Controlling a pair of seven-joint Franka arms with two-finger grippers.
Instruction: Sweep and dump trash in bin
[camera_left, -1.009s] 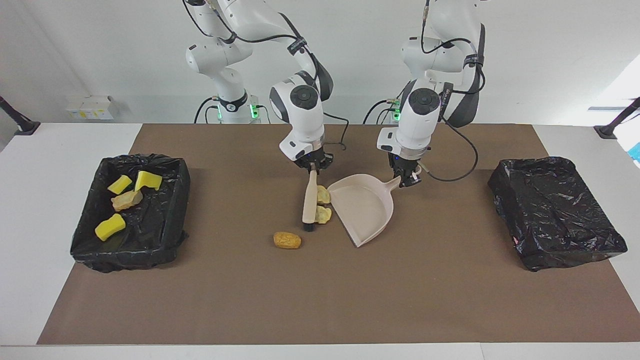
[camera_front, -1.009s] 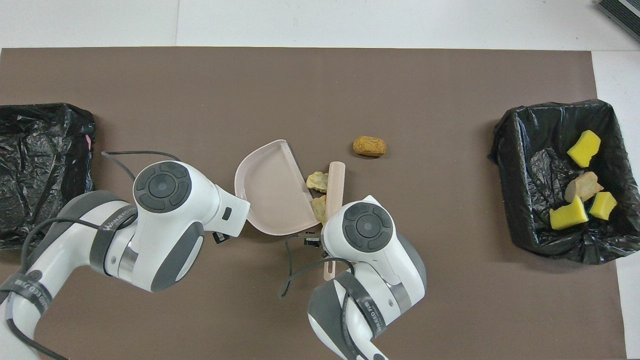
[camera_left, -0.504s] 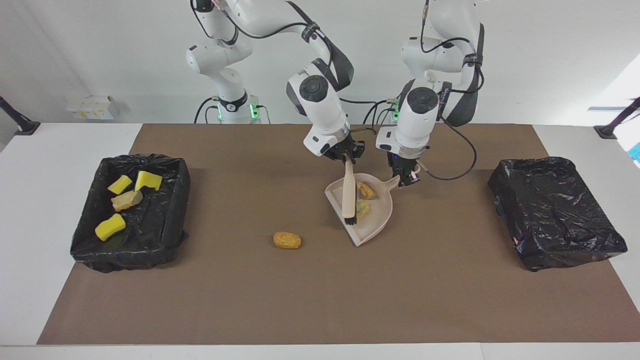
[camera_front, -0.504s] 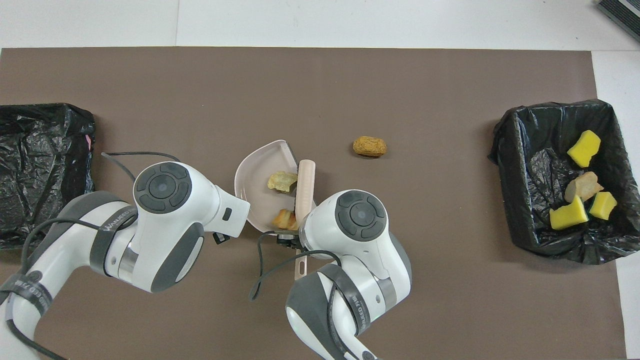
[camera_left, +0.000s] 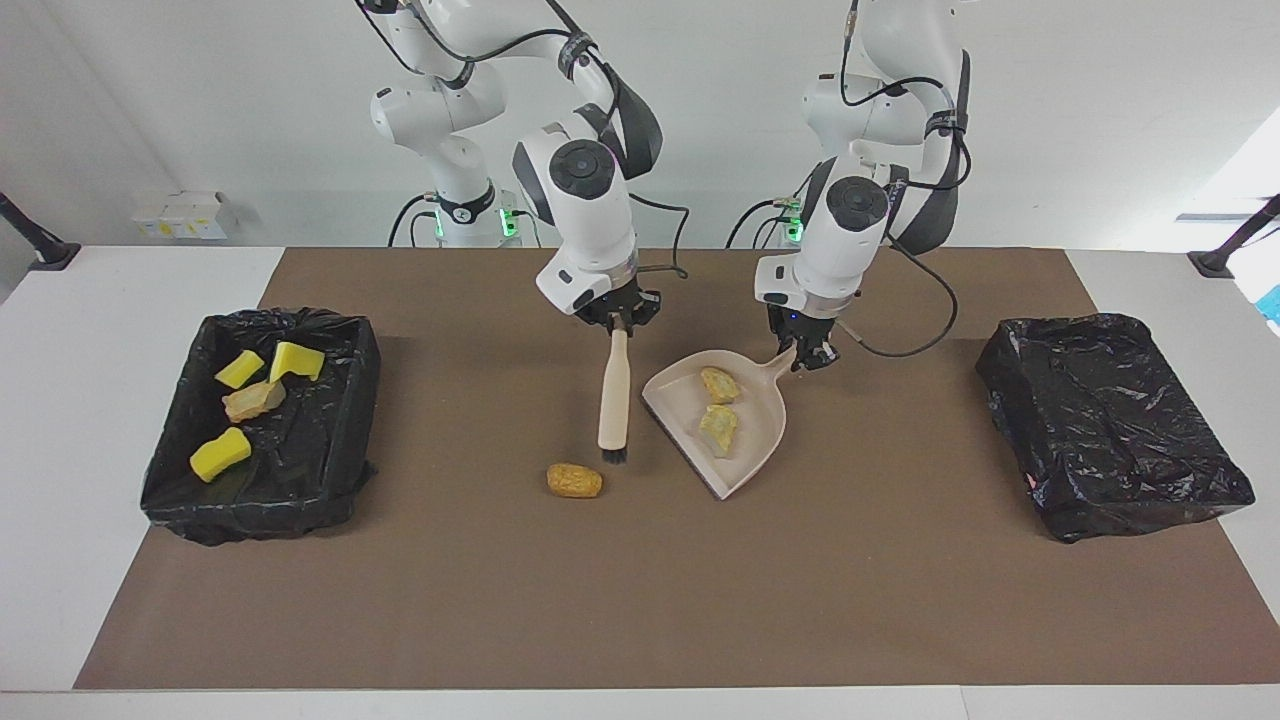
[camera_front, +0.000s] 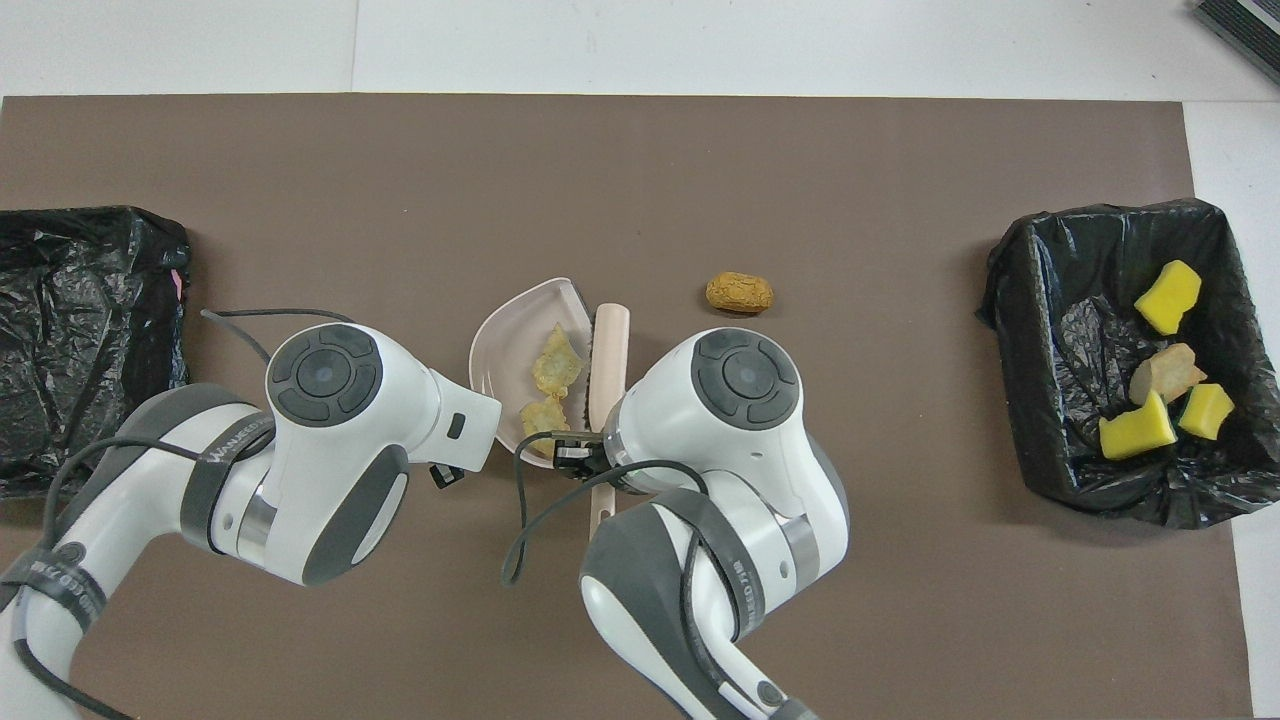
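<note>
1. The dustpan (camera_left: 735, 420) sits at the centre of the facing frame on the tabletop (camera_left: 640, 600), with two foam lumps (camera_left: 719, 405) in it.
2. The brush (camera_left: 613, 400) hangs just left of the dustpan in that frame, gripped by the right claw (camera_left: 618, 318).
3. The left claw (camera_left: 808, 355) grips the dustpan's handle, at its upper right.
4. A lone nugget (camera_left: 574, 481) lies below the brush's bristles.
5. The bin at frame left (camera_left: 262, 425) holds four scraps (camera_left: 250, 400); a second bin (camera_left: 1110, 425) sits at frame right.
</note>
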